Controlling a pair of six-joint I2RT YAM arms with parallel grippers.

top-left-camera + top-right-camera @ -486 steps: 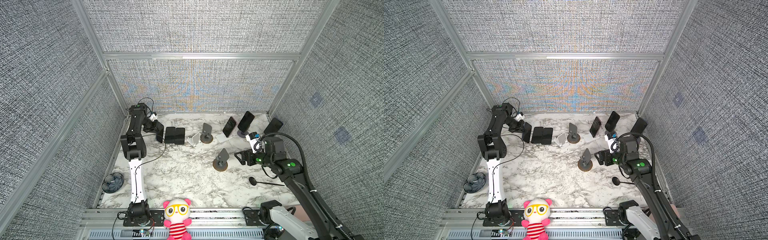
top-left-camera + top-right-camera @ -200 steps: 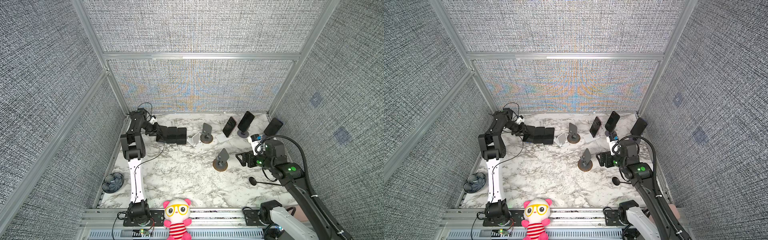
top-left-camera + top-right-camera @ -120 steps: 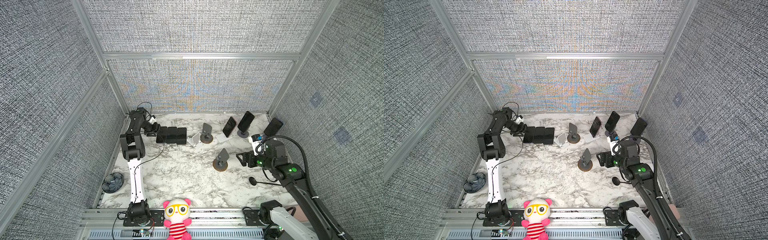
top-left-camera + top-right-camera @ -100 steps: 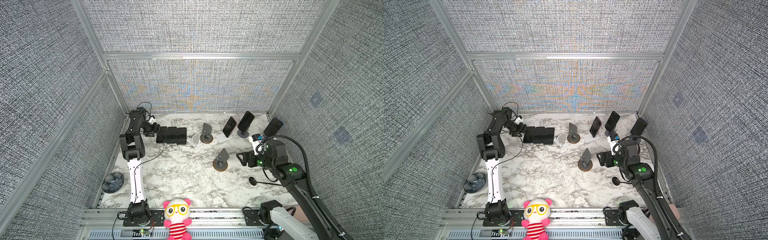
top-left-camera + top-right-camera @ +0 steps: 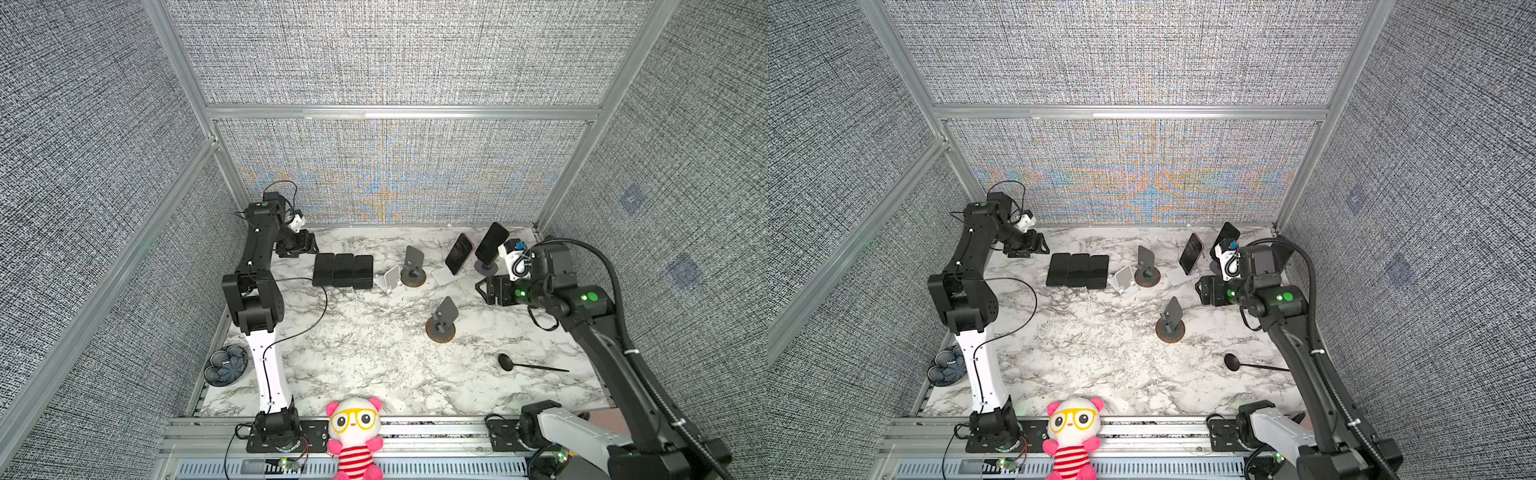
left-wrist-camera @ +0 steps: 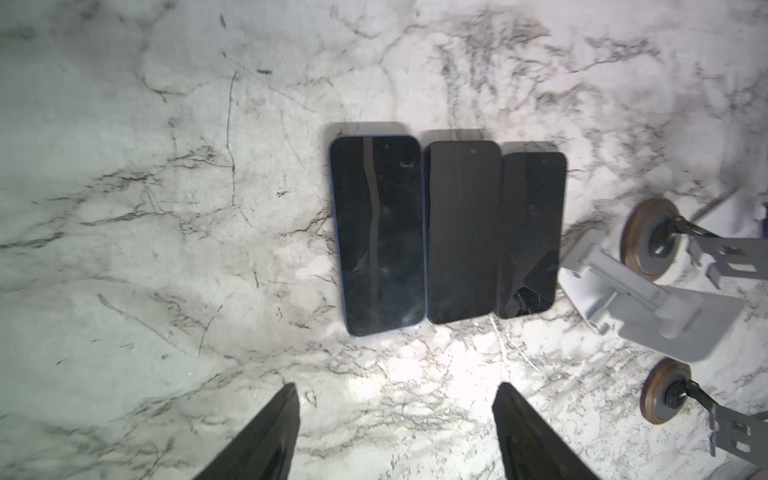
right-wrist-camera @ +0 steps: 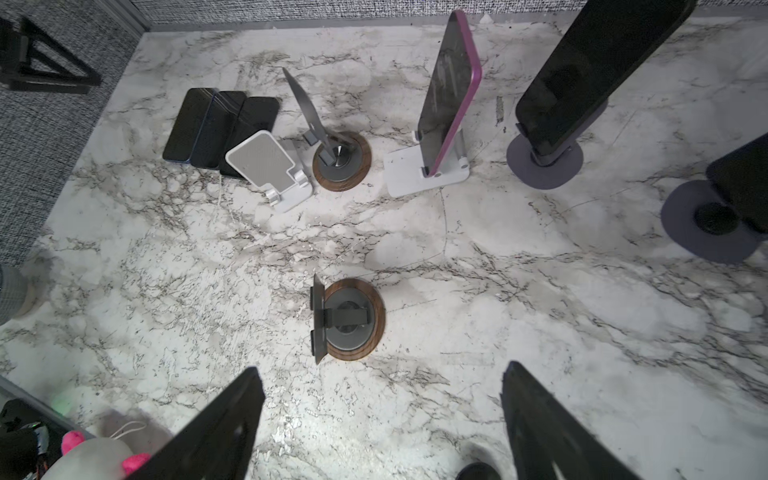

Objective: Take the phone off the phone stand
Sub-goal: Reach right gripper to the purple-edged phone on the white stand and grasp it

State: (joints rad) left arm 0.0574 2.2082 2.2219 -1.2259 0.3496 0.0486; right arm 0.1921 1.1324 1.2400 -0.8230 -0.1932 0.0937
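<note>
1. The left jaws stand wide apart near the far left corner of the table (image 5: 353, 365). In the left wrist view there is only marble between them.
2. Just ahead of them lie three flat phones (image 6: 449, 232), dark screens up, in a tight row with their edges touching. They are clear of the jaws.
3. Beside that row stands a white folding stand (image 5: 390, 279), with a wood-based stand (image 5: 412, 266) close behind it.
4. Now the task's things, toward the far right of the table. A magenta-edged phone (image 7: 449, 91) leans in a white stand (image 7: 415, 178).
5. Next along, a black phone (image 7: 590, 70) tilts back on a dark round stand (image 7: 544, 166).
6. A third phone (image 7: 744, 183) sits on a second dark stand (image 7: 698, 237). It is partly cut off in the right wrist view.
7. The right jaws are spread wide too, at the right side of the table and gripping nothing. They are near those three phones but touch none of them.
8. In front of the right jaws, mid-table, is a second wood-based stand (image 7: 349, 322), apart from the tips.
9. A black spoon (image 5: 505, 362) lies near the front right, and a plush toy (image 5: 355, 419) sits at the front rail.
</note>
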